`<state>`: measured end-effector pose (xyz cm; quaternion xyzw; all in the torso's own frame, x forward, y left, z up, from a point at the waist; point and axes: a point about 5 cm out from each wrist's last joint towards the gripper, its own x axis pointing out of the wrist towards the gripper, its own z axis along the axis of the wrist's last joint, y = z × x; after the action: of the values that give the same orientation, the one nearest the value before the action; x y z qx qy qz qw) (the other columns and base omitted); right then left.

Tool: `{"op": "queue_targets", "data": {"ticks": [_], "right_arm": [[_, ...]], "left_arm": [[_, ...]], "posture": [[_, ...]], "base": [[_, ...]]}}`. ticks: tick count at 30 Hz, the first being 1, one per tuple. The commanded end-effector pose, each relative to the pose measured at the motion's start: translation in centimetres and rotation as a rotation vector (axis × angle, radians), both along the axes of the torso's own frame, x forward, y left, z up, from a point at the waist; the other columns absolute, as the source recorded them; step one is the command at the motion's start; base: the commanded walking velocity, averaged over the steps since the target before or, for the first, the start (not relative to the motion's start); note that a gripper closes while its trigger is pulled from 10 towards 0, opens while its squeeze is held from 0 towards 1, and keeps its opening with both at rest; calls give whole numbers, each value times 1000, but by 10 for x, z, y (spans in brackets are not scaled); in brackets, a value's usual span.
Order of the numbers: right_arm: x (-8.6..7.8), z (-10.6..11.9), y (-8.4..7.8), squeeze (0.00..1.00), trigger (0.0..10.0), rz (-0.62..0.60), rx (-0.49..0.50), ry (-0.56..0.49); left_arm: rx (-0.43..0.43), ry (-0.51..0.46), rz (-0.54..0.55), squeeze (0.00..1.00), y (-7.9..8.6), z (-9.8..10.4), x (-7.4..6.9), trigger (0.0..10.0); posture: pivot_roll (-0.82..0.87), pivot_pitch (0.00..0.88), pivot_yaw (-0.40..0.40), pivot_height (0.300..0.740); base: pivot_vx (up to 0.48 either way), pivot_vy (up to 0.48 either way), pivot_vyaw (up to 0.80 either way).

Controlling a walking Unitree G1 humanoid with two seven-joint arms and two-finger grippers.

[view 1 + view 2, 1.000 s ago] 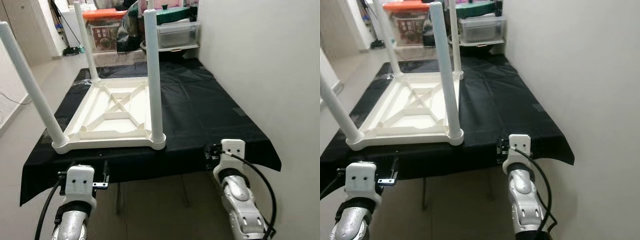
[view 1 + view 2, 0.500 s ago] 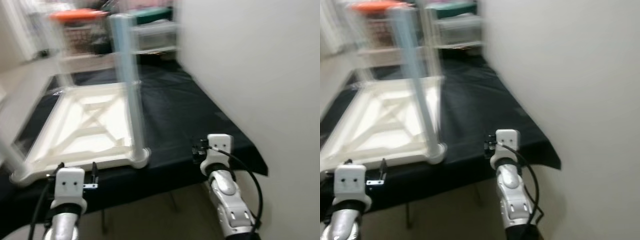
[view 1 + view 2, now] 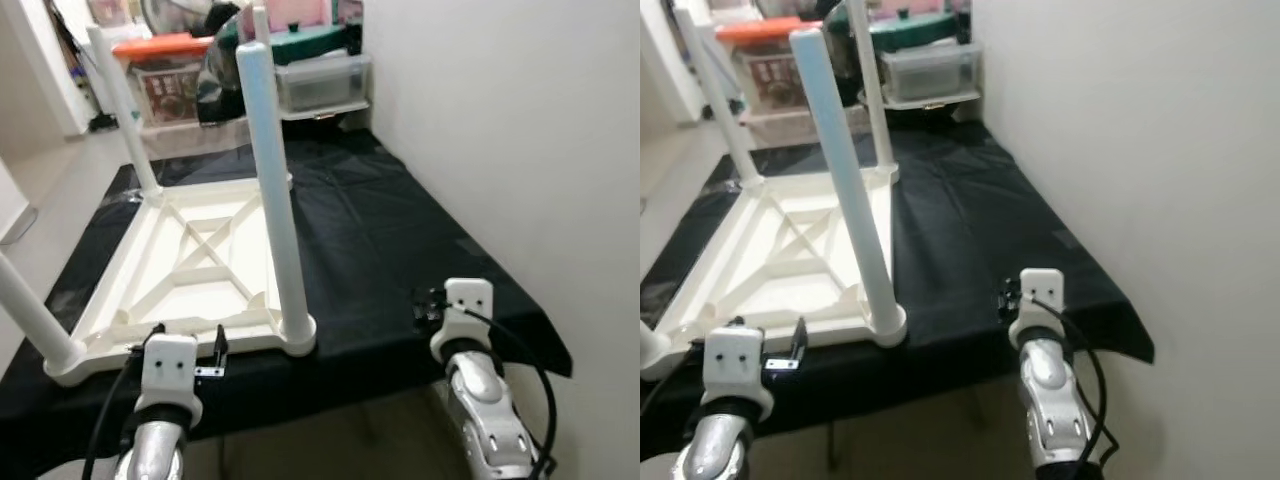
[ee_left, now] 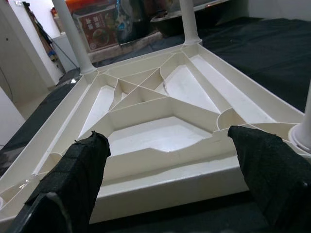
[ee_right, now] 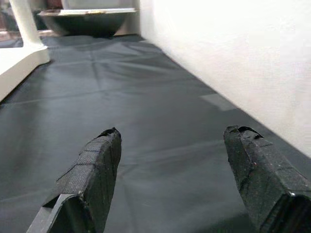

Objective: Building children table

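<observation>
White plastic table (image 3: 200,270): upside down on the black cloth (image 3: 400,230), ribbed underside facing up, legs pointing at the ceiling.
Near leg (image 3: 275,200): upright in the corner socket closest to the robot, toward its right.
Far leg (image 3: 122,108): upright at the far left corner; another leg (image 3: 22,305) slants at the near left corner.
Cloth: covers the worktop, creased, hanging over the near edge; wall (image 3: 520,130) runs along its right side.
Left gripper (image 4: 170,189): fingers (image 4: 80,170) spread wide apart, holding nothing, low at the near edge of the tabletop frame; head views place it just in front of that edge.
Right gripper (image 5: 170,179): fingers (image 5: 95,170) spread wide apart, holding nothing, over bare cloth near the wall, well apart from the white table.
Left wrist view adds: cross-shaped ribs and curved webs inside the frame, seen close.
Right wrist view adds: a pale patch on the cloth near the wall, and a dark shallow bowl (image 5: 85,20) at the far end.
Bins: a clear storage box (image 3: 320,82) with a dark green lid, and a box with an orange lid (image 3: 165,75), at the far end; contents too blurred to tell.
Writing: a printed label on the orange-lidded box, not readable.
</observation>
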<state>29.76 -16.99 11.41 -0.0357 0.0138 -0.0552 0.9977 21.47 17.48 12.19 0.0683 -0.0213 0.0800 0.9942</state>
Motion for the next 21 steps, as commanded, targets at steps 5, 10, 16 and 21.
{"op": "queue_targets", "data": {"ticks": [5,10,16,21], "right_arm": [[1,1,8,0,10000,37,-22,-5],[6,3,1,0,10000,-8,-19,-7],[4,3,-8,0,10000,4,15,-2],[-1,5,-10,0,10000,190,135,-5]], "left_arm": [[-8,8,-23,0,-6,-1,-1,10000],[-15,11,-34,0,-9,-3,-2,10000],[-23,17,-43,0,-11,-4,-1,10000],[-44,33,-74,0,-15,-7,-1,10000]], "posture": [[-74,0,25,740],[-74,0,26,740],[-79,0,27,740],[-84,0,34,740]], "base": [[0,0,640],[0,0,426],[0,0,0],[0,0,0]]}}
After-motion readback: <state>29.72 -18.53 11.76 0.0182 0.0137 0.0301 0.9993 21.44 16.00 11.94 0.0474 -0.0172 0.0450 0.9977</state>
